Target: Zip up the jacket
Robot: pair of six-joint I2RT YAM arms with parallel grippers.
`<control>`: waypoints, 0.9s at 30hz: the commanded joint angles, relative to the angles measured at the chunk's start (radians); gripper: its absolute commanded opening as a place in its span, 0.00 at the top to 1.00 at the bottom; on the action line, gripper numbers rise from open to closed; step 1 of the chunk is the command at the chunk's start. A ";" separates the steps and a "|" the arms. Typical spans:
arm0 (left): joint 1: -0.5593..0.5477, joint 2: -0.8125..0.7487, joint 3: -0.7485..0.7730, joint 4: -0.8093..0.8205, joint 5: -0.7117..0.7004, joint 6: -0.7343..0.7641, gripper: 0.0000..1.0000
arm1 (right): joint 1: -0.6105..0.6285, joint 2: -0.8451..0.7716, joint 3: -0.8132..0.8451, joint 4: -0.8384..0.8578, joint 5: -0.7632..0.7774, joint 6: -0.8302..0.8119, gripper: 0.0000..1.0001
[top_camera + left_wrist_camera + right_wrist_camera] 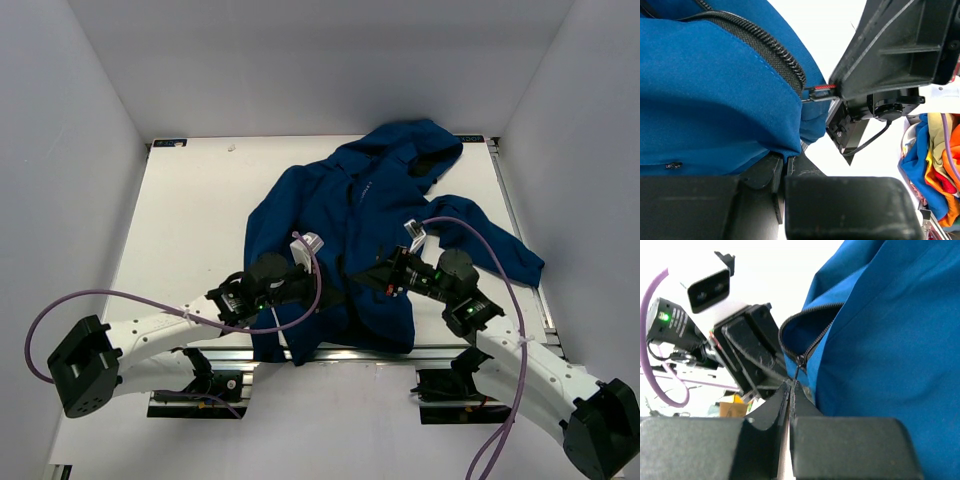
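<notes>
The dark blue hooded jacket [370, 220] lies spread on the white table [190, 220], hood at the far right. My left gripper [335, 290] is at the jacket's near hem. In the left wrist view it [785, 159] is shut on the blue hem fabric [715, 110] below the black zipper teeth [775, 47]. My right gripper [378, 276] faces it from the right. In the right wrist view it [791, 384] is shut on the thin zipper pull hanging from the slider [801, 360]. Above the slider the zipper [810, 320] gapes open.
Grey walls enclose the table on three sides. The jacket's sleeve [500, 250] trails toward the right edge. Purple cables [150, 300] loop off both arms. A heap of colourful cloth [935, 165] shows off the table in the left wrist view.
</notes>
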 commanded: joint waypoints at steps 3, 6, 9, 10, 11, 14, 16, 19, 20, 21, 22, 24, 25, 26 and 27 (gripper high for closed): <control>-0.019 -0.015 -0.043 -0.093 0.098 -0.027 1.00 | -0.001 0.020 -0.071 0.440 0.144 -0.011 1.00; -0.019 -0.010 -0.058 -0.098 0.097 -0.050 1.00 | 0.001 0.038 -0.119 0.591 0.195 0.005 1.00; -0.021 -0.012 -0.069 -0.104 0.090 -0.068 1.00 | 0.002 0.029 -0.085 0.571 0.192 -0.061 1.00; -0.021 -0.018 -0.067 -0.121 0.069 -0.073 1.00 | 0.002 0.018 -0.003 0.399 0.152 -0.101 1.00; -0.019 -0.023 -0.064 -0.130 0.057 -0.075 1.00 | 0.002 0.015 0.048 0.274 0.134 -0.142 1.00; -0.019 -0.044 -0.040 -0.155 0.020 -0.061 1.00 | 0.007 0.018 0.184 -0.133 0.052 -0.328 1.00; -0.021 -0.053 -0.018 -0.155 0.005 -0.046 1.00 | 0.007 0.018 0.220 -0.328 0.020 -0.424 1.00; -0.021 -0.049 0.023 -0.222 -0.012 -0.020 1.00 | 0.010 0.021 0.237 -0.415 -0.018 -0.504 1.00; -0.019 -0.047 0.029 -0.228 -0.008 -0.015 1.00 | 0.014 0.024 0.226 -0.416 -0.038 -0.532 1.00; -0.019 -0.049 0.032 -0.231 -0.005 -0.013 1.00 | 0.018 0.041 0.228 -0.430 -0.055 -0.566 1.00; -0.019 -0.052 0.031 -0.227 0.001 -0.012 1.00 | 0.018 0.055 0.229 -0.437 -0.078 -0.596 1.00; -0.021 -0.056 0.028 -0.221 0.009 -0.015 1.00 | 0.030 0.082 0.235 -0.442 -0.126 -0.627 1.00; -0.021 -0.058 0.028 -0.216 0.014 -0.013 1.00 | 0.042 0.107 0.231 -0.428 -0.149 -0.644 1.00; -0.019 -0.058 0.026 -0.215 0.017 -0.015 1.00 | 0.047 0.118 0.229 -0.410 -0.155 -0.659 1.00; -0.019 -0.058 0.026 -0.214 0.021 -0.018 1.00 | 0.050 0.138 0.232 -0.410 -0.149 -0.662 1.00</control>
